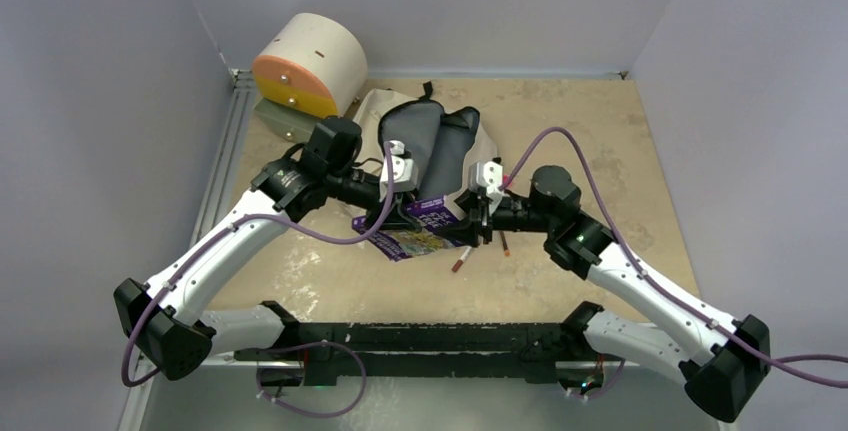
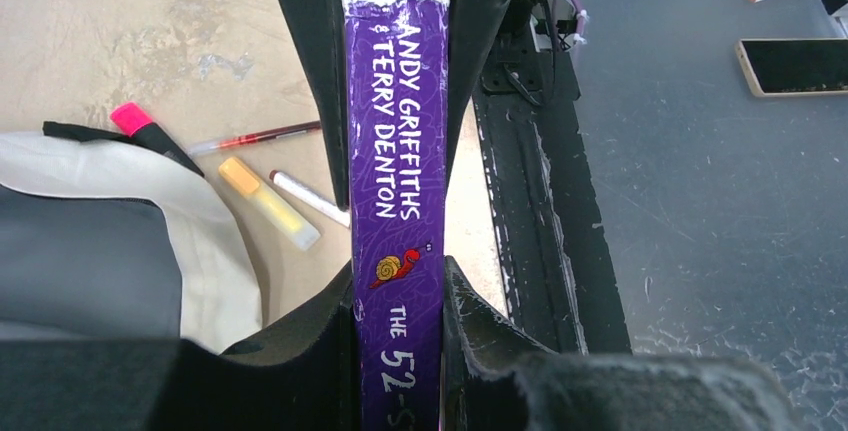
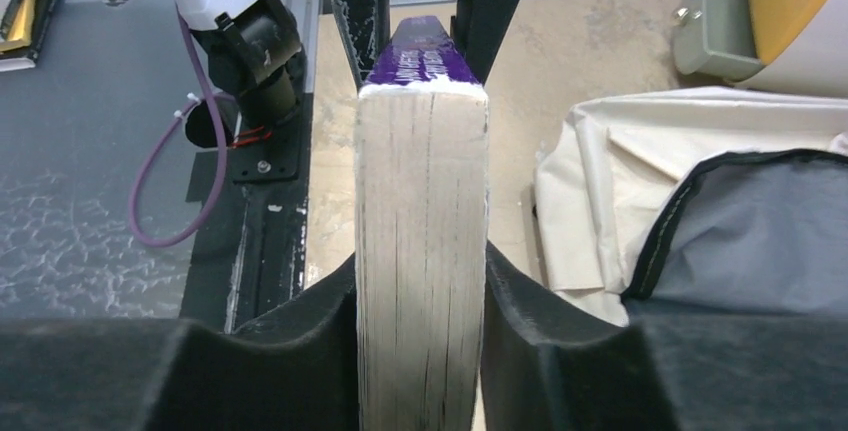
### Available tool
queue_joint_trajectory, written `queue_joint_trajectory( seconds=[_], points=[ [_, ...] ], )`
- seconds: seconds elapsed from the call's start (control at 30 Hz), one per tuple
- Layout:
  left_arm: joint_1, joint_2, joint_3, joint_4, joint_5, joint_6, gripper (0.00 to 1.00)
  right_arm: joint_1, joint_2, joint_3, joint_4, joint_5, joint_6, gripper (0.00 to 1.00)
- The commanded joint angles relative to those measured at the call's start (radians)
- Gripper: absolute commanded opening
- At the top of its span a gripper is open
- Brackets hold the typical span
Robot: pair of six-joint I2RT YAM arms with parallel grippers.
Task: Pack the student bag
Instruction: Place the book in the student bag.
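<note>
The student bag (image 1: 440, 136) lies at the back middle of the table, beige, its mouth open on dark grey lining. It also shows in the left wrist view (image 2: 210, 251) and the right wrist view (image 3: 620, 181). My left gripper holds one purple paperback book (image 1: 430, 216) just in front of the bag. My left gripper (image 1: 400, 199) is shut on the spine side (image 2: 398, 151). My right gripper (image 1: 472, 213) is closing on the page-edge side (image 3: 422, 251). In each wrist view the other gripper's fingers are at the book's far end.
A cream-and-orange cylindrical drawer unit (image 1: 305, 66) stands at the back left beside the bag. Pens and highlighters lie on the table near the book: a pink one (image 2: 133, 119), a red pen (image 2: 255, 137), a yellow one (image 2: 268, 203) and a white marker (image 1: 462, 258).
</note>
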Motion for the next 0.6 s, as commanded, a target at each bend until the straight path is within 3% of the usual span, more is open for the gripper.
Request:
queue_joint_trajectory(
  seconds=[0.0, 0.1, 0.17, 0.23, 0.3, 0.4, 0.47, 0.57],
  points=[
    [-0.001, -0.006, 0.058, 0.025, 0.074, 0.042, 0.00, 0.002, 0.053, 0.044, 0.018, -0.031, -0.035, 0.36],
    [0.000, 0.002, 0.063, 0.019, 0.074, 0.044, 0.00, 0.002, 0.096, 0.074, -0.019, -0.028, -0.052, 0.27],
    [-0.001, 0.006, 0.063, 0.023, 0.063, 0.039, 0.00, 0.002, 0.114, 0.090, -0.039, -0.042, -0.068, 0.14],
    [0.000, -0.003, 0.053, 0.052, 0.023, 0.004, 0.11, 0.002, 0.114, 0.092, -0.041, -0.045, -0.059, 0.00],
    [-0.001, -0.027, 0.024, 0.105, -0.037, -0.035, 0.25, 0.002, 0.094, 0.079, -0.020, -0.004, -0.004, 0.00],
    [-0.001, -0.081, -0.032, 0.210, -0.165, -0.098, 0.54, 0.002, 0.030, 0.038, 0.032, 0.119, 0.116, 0.00],
    [0.000, -0.112, -0.062, 0.260, -0.258, -0.130, 0.61, 0.003, -0.007, 0.014, 0.073, 0.252, 0.234, 0.00],
    [0.000, -0.144, -0.090, 0.327, -0.462, -0.204, 0.66, 0.002, -0.052, 0.019, 0.072, 0.580, 0.400, 0.00]
  ],
)
